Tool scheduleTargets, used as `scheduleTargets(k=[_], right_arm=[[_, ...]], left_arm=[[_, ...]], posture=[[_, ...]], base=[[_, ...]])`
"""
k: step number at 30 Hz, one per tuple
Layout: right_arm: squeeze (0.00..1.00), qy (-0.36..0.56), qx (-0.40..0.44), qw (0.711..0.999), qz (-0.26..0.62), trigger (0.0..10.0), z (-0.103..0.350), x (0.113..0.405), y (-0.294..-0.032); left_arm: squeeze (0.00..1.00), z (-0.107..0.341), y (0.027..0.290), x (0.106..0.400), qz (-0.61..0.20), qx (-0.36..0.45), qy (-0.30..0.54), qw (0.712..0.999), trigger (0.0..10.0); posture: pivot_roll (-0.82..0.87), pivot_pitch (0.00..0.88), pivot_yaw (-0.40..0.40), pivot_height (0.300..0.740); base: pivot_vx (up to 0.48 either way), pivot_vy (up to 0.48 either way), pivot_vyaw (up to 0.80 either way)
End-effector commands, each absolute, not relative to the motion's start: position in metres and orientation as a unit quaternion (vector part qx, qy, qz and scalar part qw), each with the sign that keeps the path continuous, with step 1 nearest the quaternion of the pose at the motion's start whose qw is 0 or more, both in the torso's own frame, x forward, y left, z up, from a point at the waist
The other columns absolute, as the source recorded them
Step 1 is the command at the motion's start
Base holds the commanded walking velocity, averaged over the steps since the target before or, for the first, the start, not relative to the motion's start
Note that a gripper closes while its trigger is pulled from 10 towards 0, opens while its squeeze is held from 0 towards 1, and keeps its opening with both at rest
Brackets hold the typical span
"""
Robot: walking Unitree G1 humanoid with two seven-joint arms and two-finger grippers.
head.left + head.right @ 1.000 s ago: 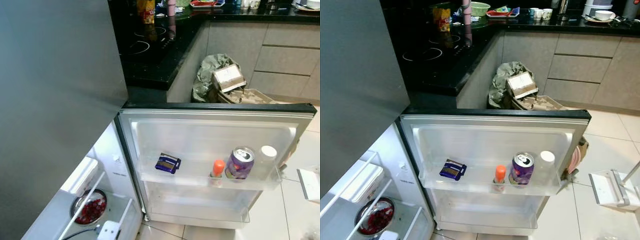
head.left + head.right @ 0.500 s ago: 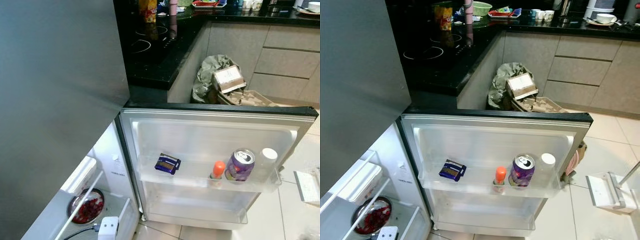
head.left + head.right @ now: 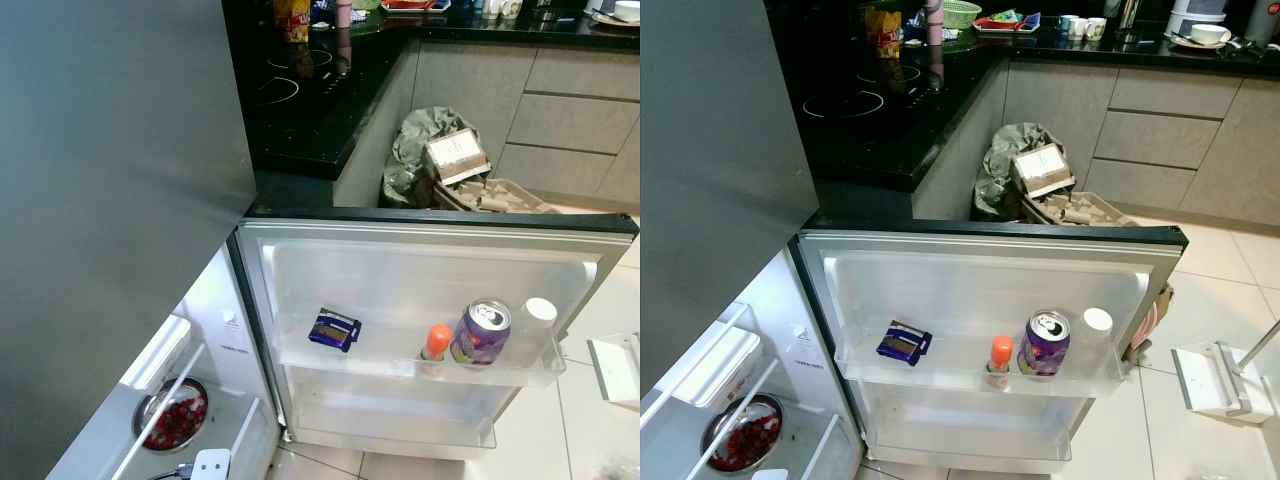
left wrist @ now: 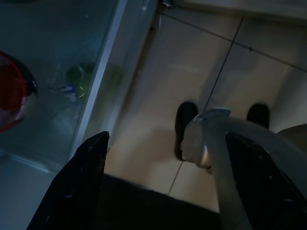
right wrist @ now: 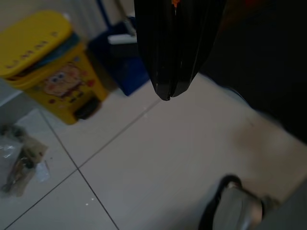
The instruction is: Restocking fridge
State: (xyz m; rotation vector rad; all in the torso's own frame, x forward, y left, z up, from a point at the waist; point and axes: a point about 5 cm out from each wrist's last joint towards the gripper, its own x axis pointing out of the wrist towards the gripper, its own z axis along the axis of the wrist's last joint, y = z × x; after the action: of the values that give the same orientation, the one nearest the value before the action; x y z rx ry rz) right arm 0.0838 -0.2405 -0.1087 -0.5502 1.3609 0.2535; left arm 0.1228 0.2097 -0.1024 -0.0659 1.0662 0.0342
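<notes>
Left gripper point(image 4: 163, 182), fingers spread, has sunk lower at six o'clock; right gripper point(image 5: 172, 72) hangs pressed together; fridge door point(image 3: 980, 290) unchanged, restocking unstarted.

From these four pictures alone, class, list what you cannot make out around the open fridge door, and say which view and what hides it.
- Purple drinks can: brand text too small, eye views.
- Orange-capped bottle: body hidden behind the clear door shelf's front rail.
- White-capped bottle: contents unreadable through the shelf wall.
- Metal bowl of red food: partly cut by shelf rails; food type unclear.
- Yellow cartoon bin: lid lettering dim, right wrist view.
</notes>
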Motion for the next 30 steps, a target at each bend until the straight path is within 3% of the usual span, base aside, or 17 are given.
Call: scheduleTargets(k=[1,10,22,30], right_arm=[[0.00,0.617,-0.236,0.744,0.102,10.0,-0.109,0.086,-0.238],[0.00,0.616,-0.243,0.745,0.087,10.0,-0.104,0.093,-0.251],[0.00,0.598,-0.243,0.755,0.117,10.0,-0.104,0.111,-0.234],[0.00,0.610,-0.240,0.745,0.123,10.0,-0.107,0.101,-0.229]], left_arm=[[0.00,-0.106,0.208,0.114,0.011,-0.022,0.524,0.851,10.0],[0.00,-0.100,0.203,0.133,-0.014,-0.015,0.500,0.866,10.0],[0.00,-0.103,0.207,0.124,0.031,-0.040,0.509,0.859,10.0],[0.00,-0.106,0.211,0.113,0.038,-0.040,0.523,0.850,10.0]], posture=[[-0.07,0.000,0.027,0.740],[-0.05,0.000,0.015,0.740],[-0.07,0.000,-0.012,0.740],[-0.06,0.000,0.018,0.740]], base=[[0.000,0.000,0.00],[0.000,0.000,0.00],[0.000,0.000,0.00],[0.000,0.000,0.00]])
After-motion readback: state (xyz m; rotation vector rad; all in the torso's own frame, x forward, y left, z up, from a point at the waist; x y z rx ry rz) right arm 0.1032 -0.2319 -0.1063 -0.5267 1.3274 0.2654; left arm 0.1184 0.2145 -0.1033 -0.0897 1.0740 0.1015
